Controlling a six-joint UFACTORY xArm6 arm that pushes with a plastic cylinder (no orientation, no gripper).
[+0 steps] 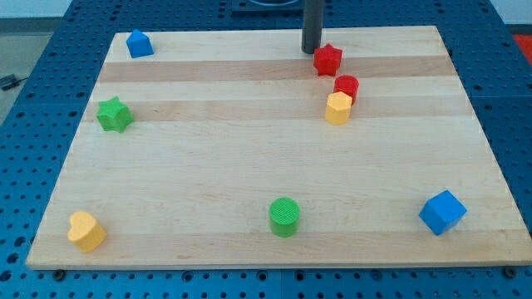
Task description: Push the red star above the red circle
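Observation:
The red star (327, 59) lies near the view's top edge of the wooden board, right of centre. The red circle (347, 85) sits just below and slightly right of it, a small gap between them. A yellow hexagon block (337, 109) touches the red circle's lower left side. My tip (311, 51) is the lower end of the dark rod, standing just left of and slightly above the red star, close to or touching its upper left point.
A blue house-shaped block (139, 43) is at the top left. A green star (114, 114) is at the left. A yellow heart (86, 231) is at the bottom left, a green cylinder (284, 216) at bottom centre, a blue cube (441, 212) at bottom right.

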